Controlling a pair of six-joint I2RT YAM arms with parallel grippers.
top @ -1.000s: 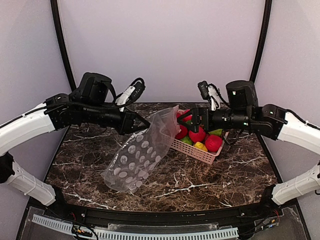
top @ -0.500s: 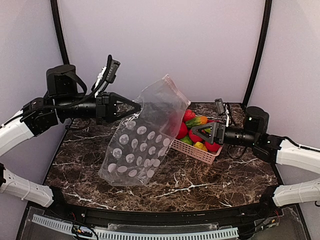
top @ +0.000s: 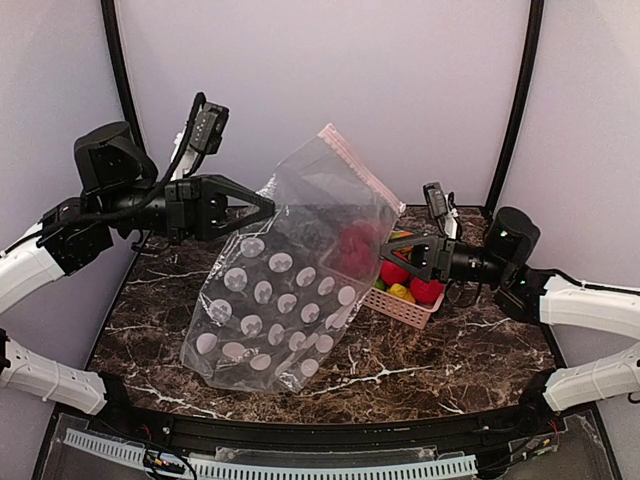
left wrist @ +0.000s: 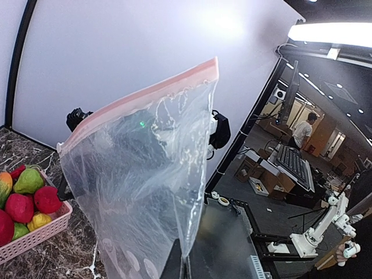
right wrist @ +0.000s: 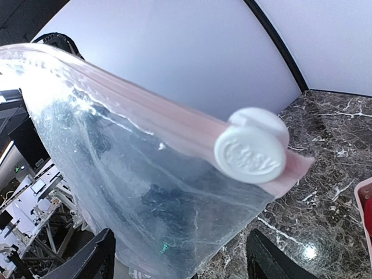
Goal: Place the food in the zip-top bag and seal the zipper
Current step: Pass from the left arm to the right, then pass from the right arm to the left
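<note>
The step in hand looks like getting the mouth of the zip-top bag (top: 290, 290) open so the food can go in, and doing it well starts on the left. The left gripper (top: 268, 207) should hold its pinch on the bag's side edge firmly and hold it high, so the floppy film hangs taut and the zipper (top: 362, 168) stays presented along the top. The right gripper (top: 395, 256) then needs to come in squarely on the strip's near end, where its wrist view shows a round white slider knob (right wrist: 251, 152), and close on that, not on loose film, which would likely slip or crumple. Pulling along the strip, not across it, should part it without dragging the bag out of the left pinch. The left arm reaches inward at a raised height, forearm roughly level, its jaws closed tight on the bag edge. The bag slants from that grip, its dotted lower end hanging free above the marble table (top: 470, 350). The zipper looks pressed shut, though that cannot be told for sure. The right arm stretches low and level toward the bag's right edge, jaws spread wide and gripping nothing. Behind it the food (top: 427, 289) sits in the pink basket (top: 408, 309); a red blur shows through the film, and I cannot tell whether it lies inside the bag.
</note>
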